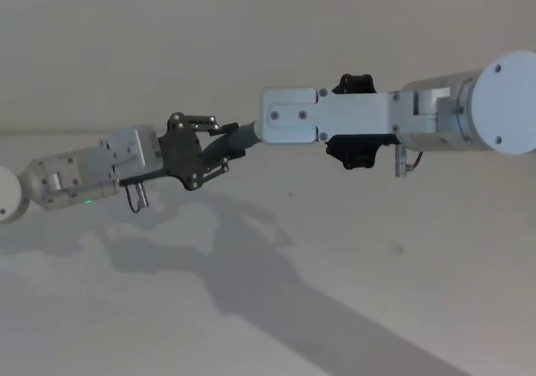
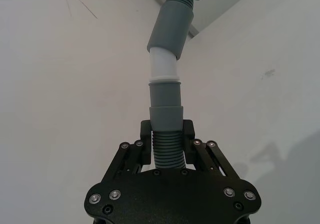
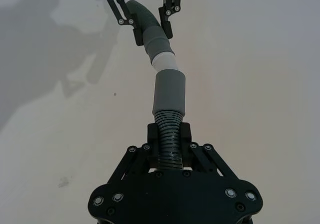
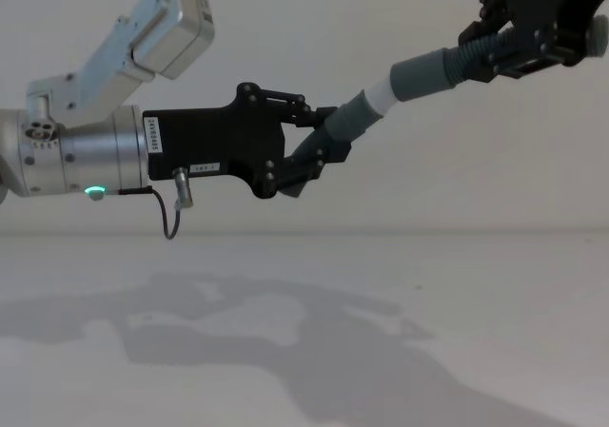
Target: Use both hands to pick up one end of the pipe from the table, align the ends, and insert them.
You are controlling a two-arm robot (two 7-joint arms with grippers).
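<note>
Both pipe pieces hang in the air above the table [image 4: 400,341], joined end to end. My left gripper [image 2: 166,144] is shut on the ribbed part of the piece with the white tip [image 2: 164,64]. That tip sits partly inside the grey socket mouth [image 2: 170,29] of the other piece, with a white band still showing. My right gripper [image 3: 169,144] is shut on the ribbed part of the socket piece [image 3: 169,92]. From the chest, the left gripper [image 4: 309,156] reaches in from the left and the right gripper [image 4: 504,47] from the upper right, the pipe [image 4: 381,92] sloping up between them.
The white table [image 1: 377,292] below carries just the arms' shadows. A pale wall stands behind. In the head view the right arm [image 1: 335,116] crosses from the right, and the left gripper [image 1: 205,146] meets it near the middle.
</note>
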